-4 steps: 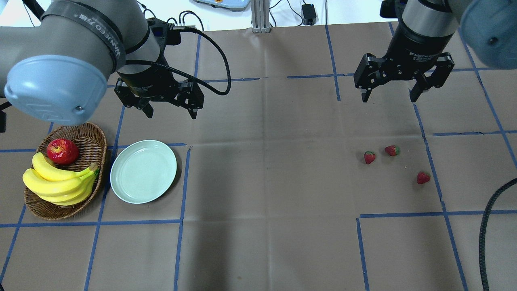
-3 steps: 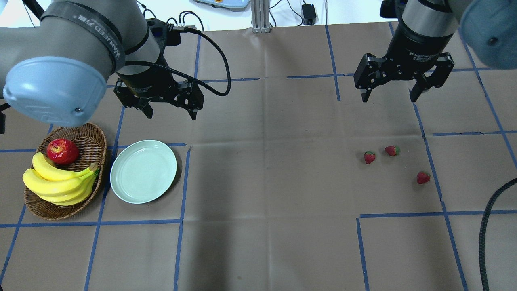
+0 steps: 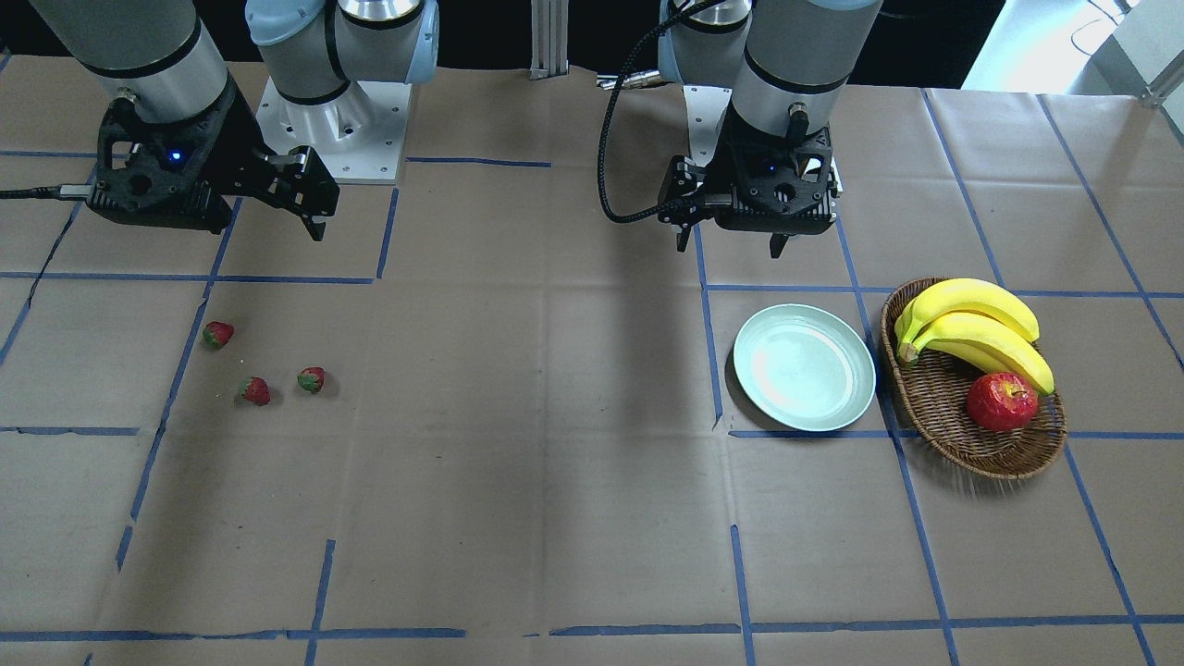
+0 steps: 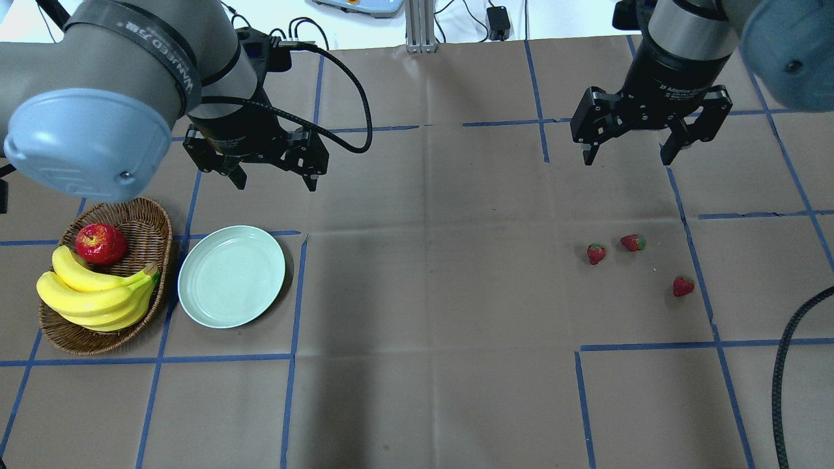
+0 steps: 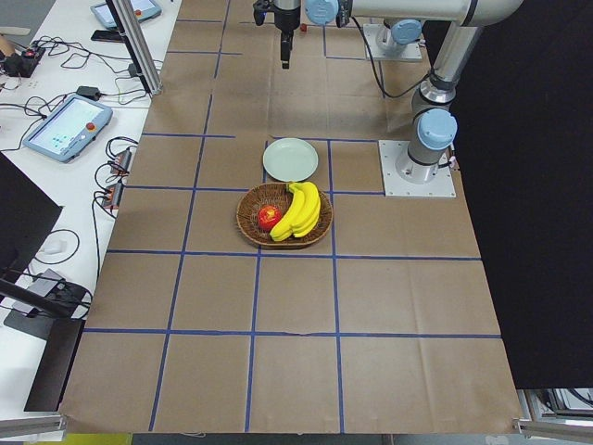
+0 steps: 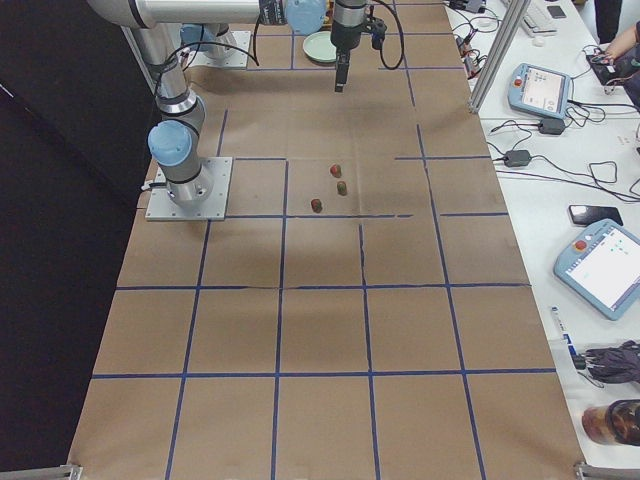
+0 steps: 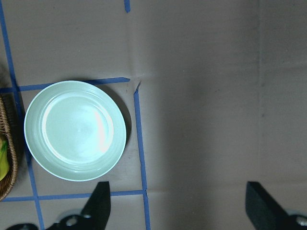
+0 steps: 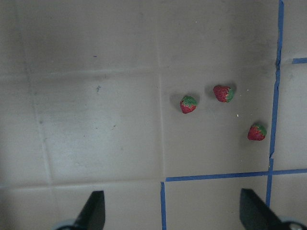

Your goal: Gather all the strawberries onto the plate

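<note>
Three small red strawberries lie on the brown paper on the robot's right side: one [image 4: 596,253], one [image 4: 632,243] and one [image 4: 683,286]. They also show in the right wrist view: one [image 8: 188,104], one [image 8: 223,93], one [image 8: 257,132]. The pale mint-green plate [image 4: 231,276] is empty, next to the basket, and shows in the left wrist view [image 7: 75,130]. My right gripper [image 4: 631,154] is open and empty, high above the table, behind the strawberries. My left gripper [image 4: 275,184] is open and empty, above the table just behind the plate.
An oval wicker basket [image 4: 152,221] left of the plate holds a bunch of bananas [image 4: 94,290] and a red apple [image 4: 100,243]. Blue tape lines cross the brown paper. A black cable [image 4: 785,365] hangs at the right edge.
Both grippers are where they were; nothing has moved. The strawberries and plate lie as before.
</note>
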Robot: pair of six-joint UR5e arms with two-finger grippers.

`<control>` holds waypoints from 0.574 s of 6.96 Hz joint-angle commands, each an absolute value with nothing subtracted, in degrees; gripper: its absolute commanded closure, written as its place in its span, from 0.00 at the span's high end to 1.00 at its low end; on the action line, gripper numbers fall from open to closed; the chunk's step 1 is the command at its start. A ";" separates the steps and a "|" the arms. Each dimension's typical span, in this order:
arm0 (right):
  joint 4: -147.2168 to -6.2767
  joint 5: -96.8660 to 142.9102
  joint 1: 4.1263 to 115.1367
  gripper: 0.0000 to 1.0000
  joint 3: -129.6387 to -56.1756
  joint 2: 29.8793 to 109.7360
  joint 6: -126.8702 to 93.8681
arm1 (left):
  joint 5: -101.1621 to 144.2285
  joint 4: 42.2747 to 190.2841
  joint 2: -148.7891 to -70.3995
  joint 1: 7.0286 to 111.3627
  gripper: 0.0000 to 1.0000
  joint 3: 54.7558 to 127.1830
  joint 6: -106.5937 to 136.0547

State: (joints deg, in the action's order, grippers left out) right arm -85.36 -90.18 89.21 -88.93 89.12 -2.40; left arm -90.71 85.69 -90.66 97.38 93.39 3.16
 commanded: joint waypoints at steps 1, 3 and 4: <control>-85.43 -90.26 89.21 1.00 -88.95 88.86 -2.46 | -90.70 85.69 -90.53 97.38 1.00 93.78 3.16; -85.52 -90.52 88.77 1.00 -89.12 88.33 -2.02 | -90.62 85.69 -91.05 97.38 1.00 93.69 3.25; -85.43 -91.14 87.99 1.00 -90.51 88.77 1.20 | -90.53 85.69 -91.75 97.38 1.00 93.00 3.25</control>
State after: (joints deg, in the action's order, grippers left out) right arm -85.49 -90.57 88.73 -89.40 88.50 -1.40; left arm -90.60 85.69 -91.12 97.38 93.53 3.24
